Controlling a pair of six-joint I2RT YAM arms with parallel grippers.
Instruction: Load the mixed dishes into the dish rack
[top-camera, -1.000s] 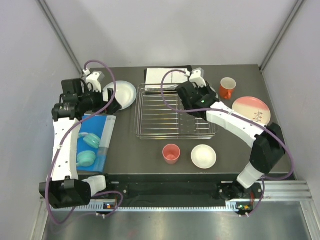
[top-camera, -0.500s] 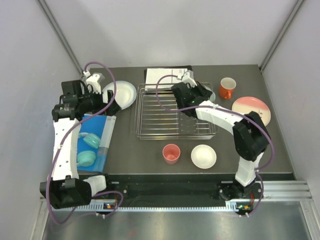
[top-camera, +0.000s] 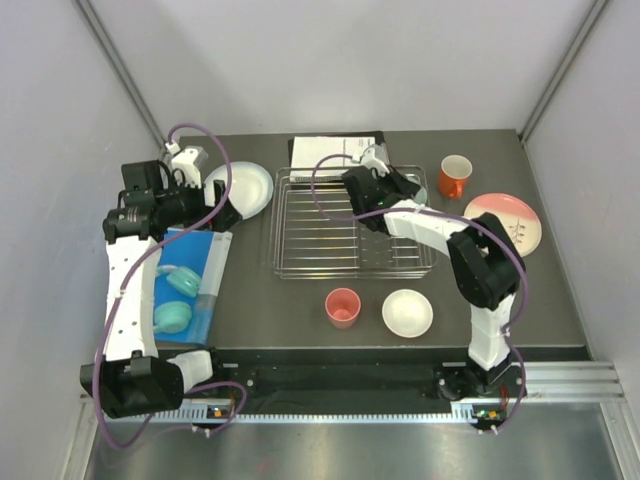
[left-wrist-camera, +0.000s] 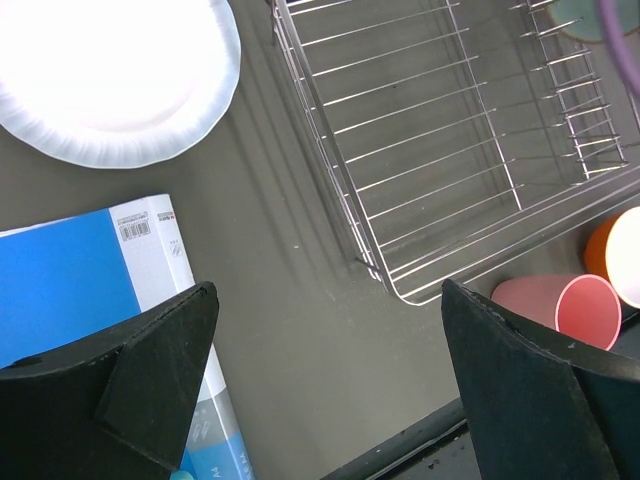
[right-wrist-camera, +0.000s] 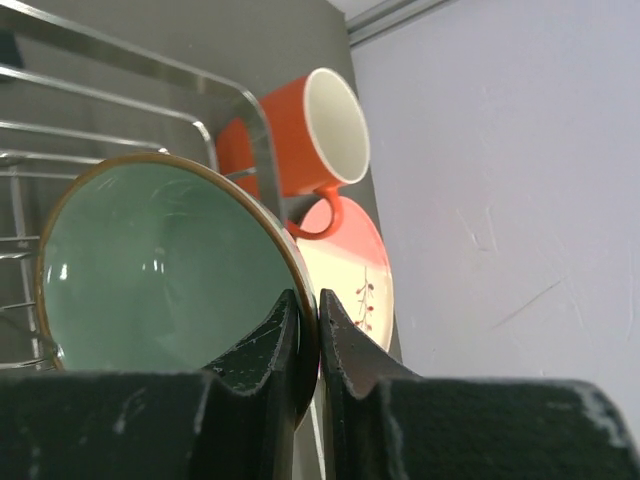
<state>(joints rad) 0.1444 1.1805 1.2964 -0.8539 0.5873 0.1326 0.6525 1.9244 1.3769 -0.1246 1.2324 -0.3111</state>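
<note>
Two bowls, two plates, one mug, one cup, one dish rack (top-camera: 350, 274), right gripper (right-wrist-camera: 318, 300) clamped on rim of mint-green bowl (right-wrist-camera: 150, 270), glossy inside, brown edge, bowl stood tilted at rack corner, orange mug (right-wrist-camera: 320, 135) and pink plate (right-wrist-camera: 355, 265) just beyond it, left gripper (left-wrist-camera: 328, 290) gaped wide, held nothing, white plate (left-wrist-camera: 110, 80) ahead-left.

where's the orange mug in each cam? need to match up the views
Top external: orange mug at the far right of the table, just right of the dish rack.
Left wrist: not in it.
Right wrist: upper centre, beyond the rim of the mint-green bowl pinched in the right gripper.
Shared landmark: the dish rack's silver wires, in all three views.
</note>
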